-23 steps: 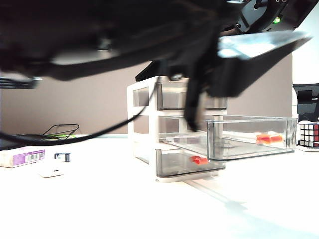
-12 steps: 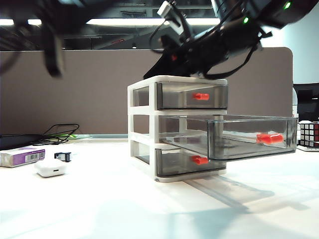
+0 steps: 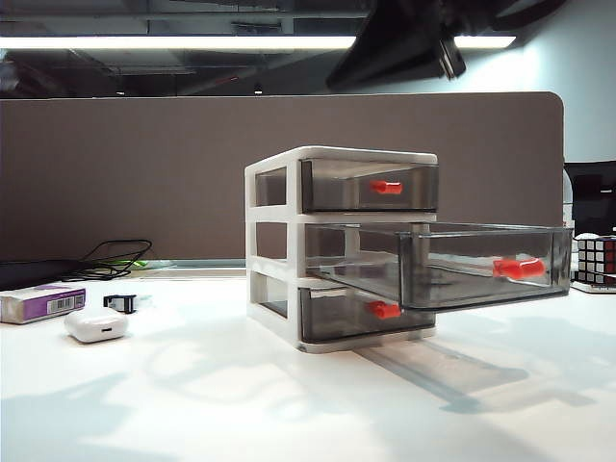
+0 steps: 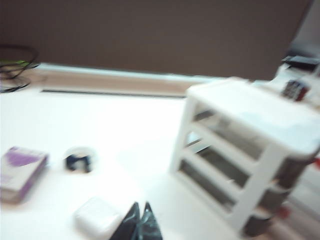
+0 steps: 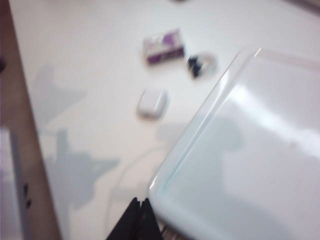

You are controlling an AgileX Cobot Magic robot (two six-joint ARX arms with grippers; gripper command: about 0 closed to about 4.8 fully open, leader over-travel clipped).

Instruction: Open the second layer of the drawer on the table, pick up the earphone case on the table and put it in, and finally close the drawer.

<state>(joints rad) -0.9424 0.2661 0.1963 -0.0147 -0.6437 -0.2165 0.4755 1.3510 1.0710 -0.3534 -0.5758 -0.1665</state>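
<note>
Now, both hands raised, L hand (image 4: pixel 138 222) shut empty over earphone case (image 4: pixel 96 217), R hand (image 5: pixel 136 218) shut empty above drawer (image 5: pixel 240 150).

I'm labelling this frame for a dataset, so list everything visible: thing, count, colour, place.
drawer: one, white-grey frame with three smoky trays, mid-table.
second layer of the drawer: one, smoky grey with red-orange handle, pulled out; top and bottom trays shut.
earphone case: one, glossy white, on the table left of the drawer.
purple-and-white box: one, far left, behind the case.
black clip: one, between box and drawer.
cube puzzle: one, multicoloured, right edge.
cables: black, rear left.
partition: one, brown, behind the table.
table: one, white.
left pincer: shut, empty, above the earphone case.
right pincer: tips together, over the drawer's top edge.
</note>
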